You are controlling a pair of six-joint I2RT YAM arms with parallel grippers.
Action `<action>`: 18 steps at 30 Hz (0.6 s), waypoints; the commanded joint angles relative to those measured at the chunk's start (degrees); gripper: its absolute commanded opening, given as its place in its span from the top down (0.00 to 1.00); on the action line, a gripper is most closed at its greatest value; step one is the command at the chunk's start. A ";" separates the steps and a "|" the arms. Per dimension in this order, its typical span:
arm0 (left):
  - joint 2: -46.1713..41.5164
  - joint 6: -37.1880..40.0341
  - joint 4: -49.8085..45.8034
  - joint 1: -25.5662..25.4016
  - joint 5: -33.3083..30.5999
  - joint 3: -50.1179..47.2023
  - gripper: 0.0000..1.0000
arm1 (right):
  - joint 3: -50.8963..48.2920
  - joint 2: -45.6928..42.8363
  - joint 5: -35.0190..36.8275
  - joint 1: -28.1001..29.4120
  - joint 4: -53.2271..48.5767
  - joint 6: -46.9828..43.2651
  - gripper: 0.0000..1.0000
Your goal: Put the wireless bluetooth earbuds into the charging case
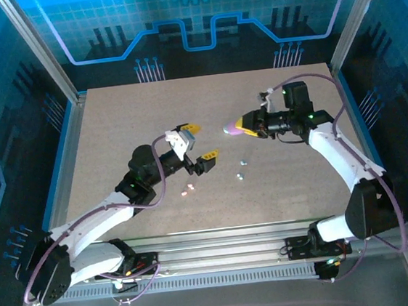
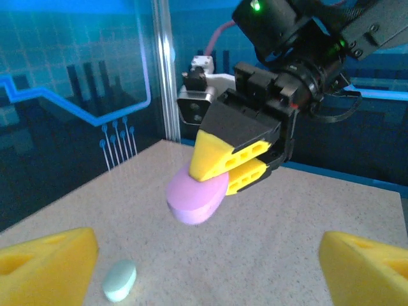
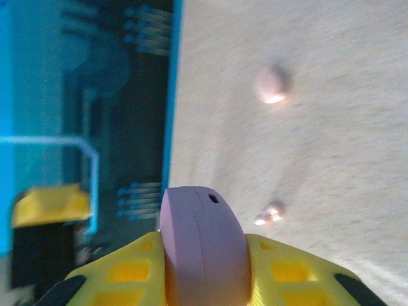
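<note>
Lilac charging case (image 2: 194,194) is clamped in the right gripper (image 2: 213,177), raised off the speckled table (image 1: 113,119). Left gripper (image 1: 203,141) stands with its jaws spread wide, tiny pink earbuds (image 1: 186,189) lying on the tabletop just beside it.

Speckled beige table (image 1: 114,133), tiny pink earbuds (image 1: 186,189) and mint earbuds (image 1: 240,162) upon it.

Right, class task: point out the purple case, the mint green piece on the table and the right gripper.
purple case (image 2: 193,196): left wrist view, middle of its rounded side.
mint green piece (image 2: 120,280): left wrist view, its middle.
right gripper (image 1: 239,126): top external view, between its fingertips.
</note>
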 commanded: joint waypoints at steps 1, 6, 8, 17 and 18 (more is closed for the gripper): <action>-2.09 -2.95 -12.08 -0.32 -4.53 6.12 0.01 | -2.80 5.60 6.53 -4.52 -0.31 -3.77 0.92; -1.33 -7.52 -23.77 -0.25 -12.97 11.66 0.01 | -2.61 14.94 8.60 -8.33 2.29 -6.31 0.92; -1.16 -9.46 -24.69 -0.22 -15.00 12.04 0.01 | -1.32 18.03 10.43 -8.84 2.69 -7.20 0.92; -1.09 -10.71 -24.87 -0.15 -16.63 11.26 0.01 | 9.13 31.15 11.73 -9.61 0.54 -8.88 0.90; -1.17 -10.60 -25.25 -0.18 -16.68 11.39 0.01 | 10.56 32.64 10.55 -9.60 0.04 -9.79 0.89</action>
